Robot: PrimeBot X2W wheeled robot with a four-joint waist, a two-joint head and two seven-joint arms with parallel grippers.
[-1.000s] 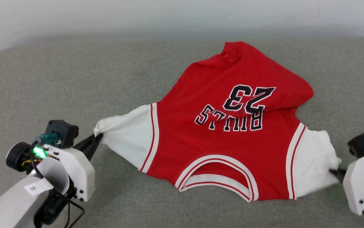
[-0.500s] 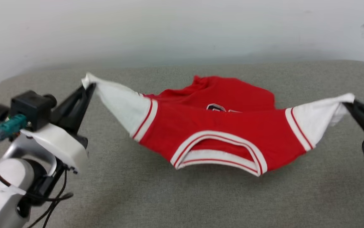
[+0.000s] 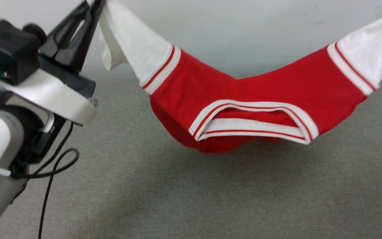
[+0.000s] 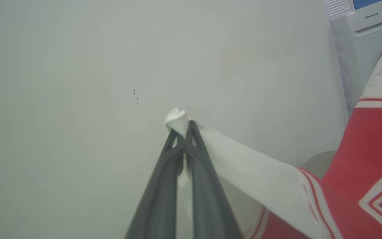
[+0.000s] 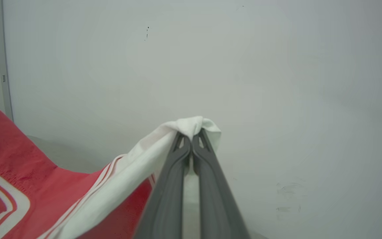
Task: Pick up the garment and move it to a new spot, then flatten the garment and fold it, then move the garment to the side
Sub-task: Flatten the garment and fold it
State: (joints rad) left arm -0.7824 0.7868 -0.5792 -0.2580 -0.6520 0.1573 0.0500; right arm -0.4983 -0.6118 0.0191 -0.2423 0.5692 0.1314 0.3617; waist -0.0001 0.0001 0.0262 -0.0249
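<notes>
Since a moment ago both arms have risen, and the red T-shirt (image 3: 237,93) has left the grey cushion (image 3: 177,199). It now hangs between them like a hammock, and its lowest fold seems just above the fabric. My left hand (image 4: 186,126) is clamped on the left sleeve end (image 3: 134,43), my right hand (image 5: 192,137) on the right sleeve end (image 3: 366,49). I hold it by the sleeves so that it spreads wide for laying down flat.

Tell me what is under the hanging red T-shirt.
Under the red T-shirt lies the grey fabric surface, darkened by its shadow. The strip of surface behind the sagging body is covered, so nothing can be told there.
</notes>
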